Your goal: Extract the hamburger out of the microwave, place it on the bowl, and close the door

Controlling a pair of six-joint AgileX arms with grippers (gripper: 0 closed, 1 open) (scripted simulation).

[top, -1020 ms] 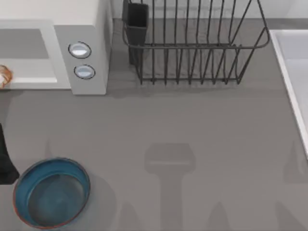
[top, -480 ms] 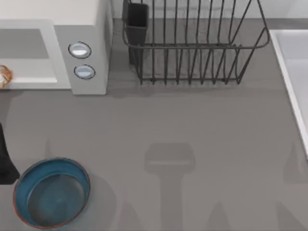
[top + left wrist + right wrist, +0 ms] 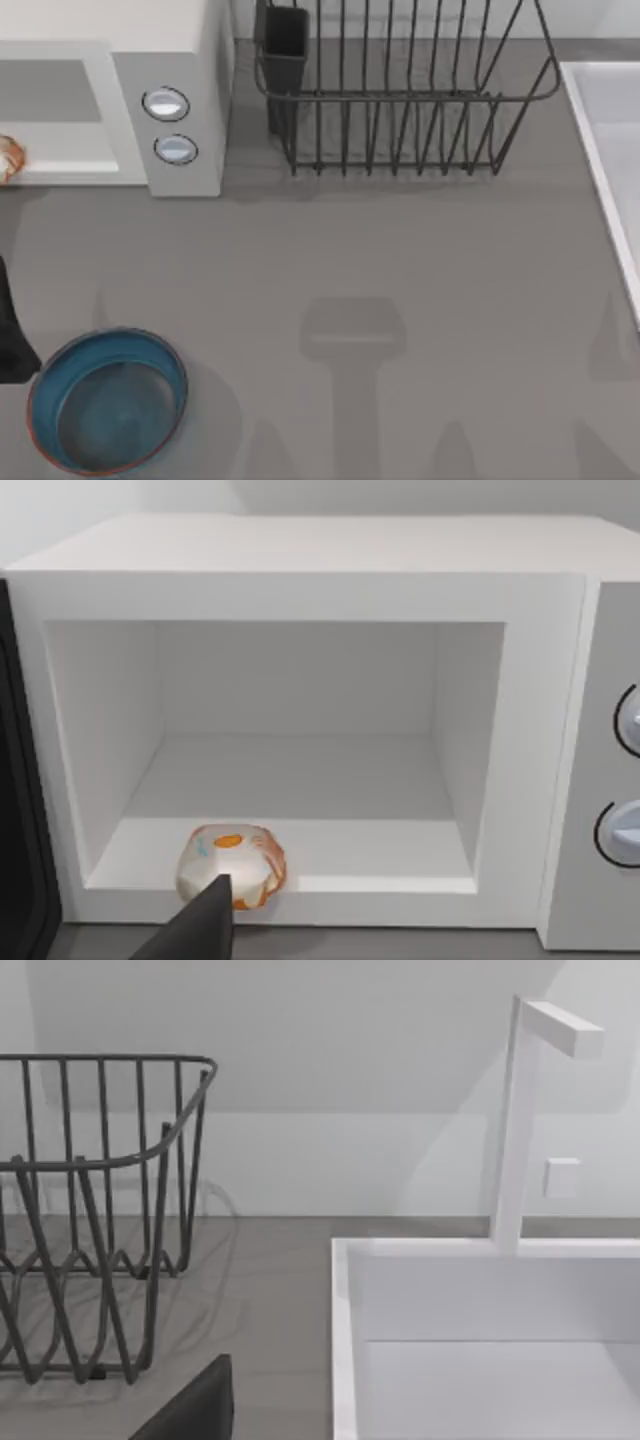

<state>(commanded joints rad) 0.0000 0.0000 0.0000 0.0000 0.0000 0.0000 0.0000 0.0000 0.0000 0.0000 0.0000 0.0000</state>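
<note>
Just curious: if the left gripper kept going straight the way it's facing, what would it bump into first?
Probably the hamburger, sitting at the front edge of the open microwave cavity. The left gripper's dark fingertip points right at it, though how far off is hard to judge.

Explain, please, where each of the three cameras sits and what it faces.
Top view: above the table, looking down at the microwave, bowl and dish rack.
Left wrist view: faces the open microwave and hamburger; a dark fingertip shows.
Right wrist view: faces the rack and sink; a dark fingertip shows.
Shared: top and left wrist views both show the microwave.
</note>
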